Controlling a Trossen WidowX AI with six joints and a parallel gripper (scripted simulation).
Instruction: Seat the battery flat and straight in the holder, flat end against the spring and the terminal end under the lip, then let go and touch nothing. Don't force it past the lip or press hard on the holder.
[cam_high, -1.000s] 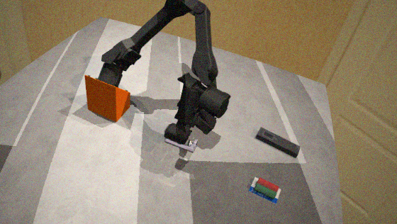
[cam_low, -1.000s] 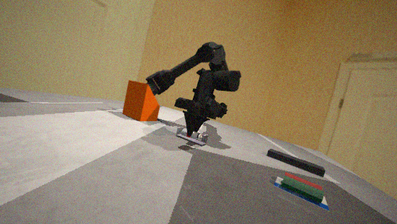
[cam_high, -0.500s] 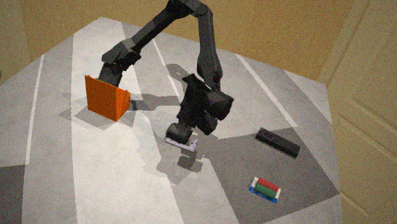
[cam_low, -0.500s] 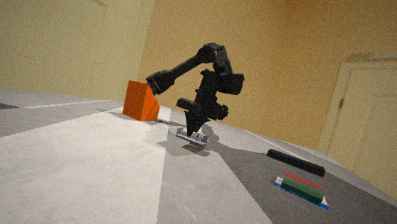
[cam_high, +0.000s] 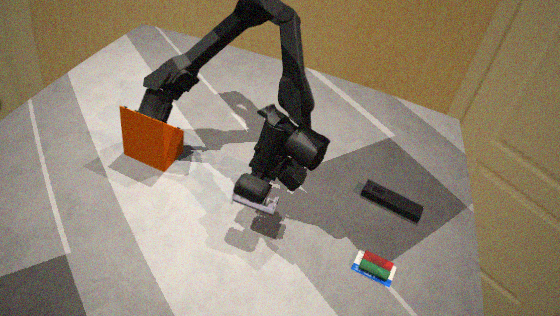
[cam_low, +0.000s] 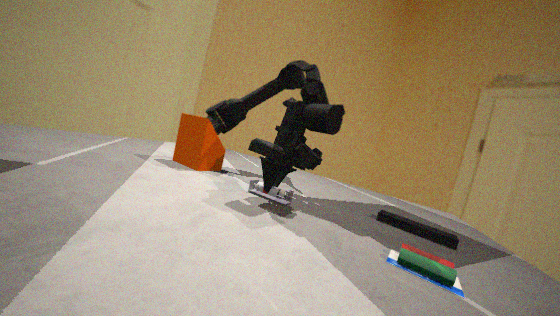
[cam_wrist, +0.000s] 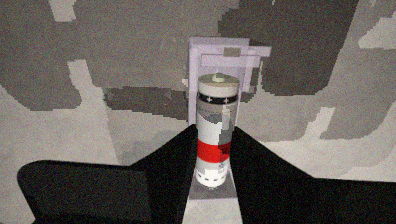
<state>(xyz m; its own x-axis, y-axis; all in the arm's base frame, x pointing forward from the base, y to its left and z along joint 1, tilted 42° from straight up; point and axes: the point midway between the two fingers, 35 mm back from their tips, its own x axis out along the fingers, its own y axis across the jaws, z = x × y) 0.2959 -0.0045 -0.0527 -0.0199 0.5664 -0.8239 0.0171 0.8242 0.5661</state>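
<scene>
white battery with red and black bands, nub toward the pale holder lip; gripper pinching its red band, arm bent steeply down over the holder.

Around the holder I see open worktop on every side. The orange block stands well apart from it beside the arm's base; the black bar and the green-and-red block lie well apart on the other side.
</scene>
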